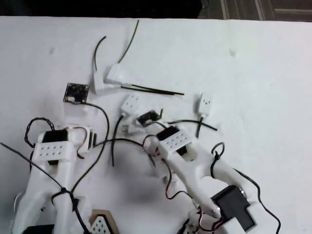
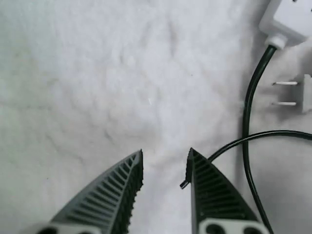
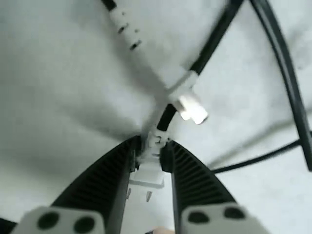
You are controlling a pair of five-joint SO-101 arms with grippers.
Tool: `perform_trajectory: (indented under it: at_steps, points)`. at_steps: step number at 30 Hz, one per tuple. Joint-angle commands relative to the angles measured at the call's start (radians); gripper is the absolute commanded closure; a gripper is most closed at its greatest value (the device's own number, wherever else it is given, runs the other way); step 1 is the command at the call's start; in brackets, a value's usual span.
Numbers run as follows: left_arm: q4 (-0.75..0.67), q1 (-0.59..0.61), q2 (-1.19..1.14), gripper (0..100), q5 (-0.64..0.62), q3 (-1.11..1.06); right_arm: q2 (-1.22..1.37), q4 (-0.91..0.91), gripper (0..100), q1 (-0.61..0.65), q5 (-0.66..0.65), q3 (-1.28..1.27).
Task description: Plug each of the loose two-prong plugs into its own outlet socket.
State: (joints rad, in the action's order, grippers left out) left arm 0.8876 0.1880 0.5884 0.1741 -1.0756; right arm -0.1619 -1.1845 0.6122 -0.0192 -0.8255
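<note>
The white table (image 1: 263, 58) is strewn with short dark cords and small white fittings, and the two arms stand side by side at its near edge. The right arm (image 1: 195, 165) leans in low over the tangle in the middle. The left arm (image 1: 48, 165) is bent down over barer cloth beside it.

The right gripper (image 3: 151, 144) is nearly closed and clamps the held plug (image 3: 146, 173) by its white body. The plug's long axis lies along the fingers. Its dark cord (image 3: 168, 117) runs out past the fingertips, while the two prongs (image 3: 148, 196) point back toward the wrist. That is the relation that matters: any socket lies out beyond the tips, so I'd judge the prongs face the wrong way for a straight push. The plug probably needs turning or a fresh grip. One socket block (image 1: 205, 104), showing two slots, lies apart from that arm's wrist.

The left gripper (image 2: 165, 153) is open, with a clear gap between the fingers and nothing in it. A loose plug (image 2: 307, 95) lies ahead of the tips and off to one side. Its pair of prongs (image 2: 285, 83) lies flat, crosswise to the fingers and pointing in toward their line. Farther ahead on that side is a white block (image 2: 287, 19). Its dark cord (image 2: 251, 92) trails back past the outside of the nearer finger. To my eye the right arm is the nearer one to that loose plug.
</note>
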Motion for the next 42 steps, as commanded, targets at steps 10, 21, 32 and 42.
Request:
perform_trajectory:
  at_steps: [10, 21, 32, 42]
  points:
    - [-0.017, 0.012, 0.033, 85, 0.009, 0.005, -0.43, -0.397, 98.1, -0.237, -0.203, 0.264]
    - [-0.017, 0.01, 0.033, 85, 0.009, 0.005, -0.611, -0.513, 98.1, -0.387, -0.325, 0.451]
    - [-0.017, 0.008, 0.033, 85, 0.009, 0.005, -0.524, -0.492, 91.3, -0.302, -0.318, 0.189]
    - [-0.017, 0.008, 0.033, 85, 0.009, 0.005, -0.334, -0.183, 86.2, -0.285, -0.318, -0.089]
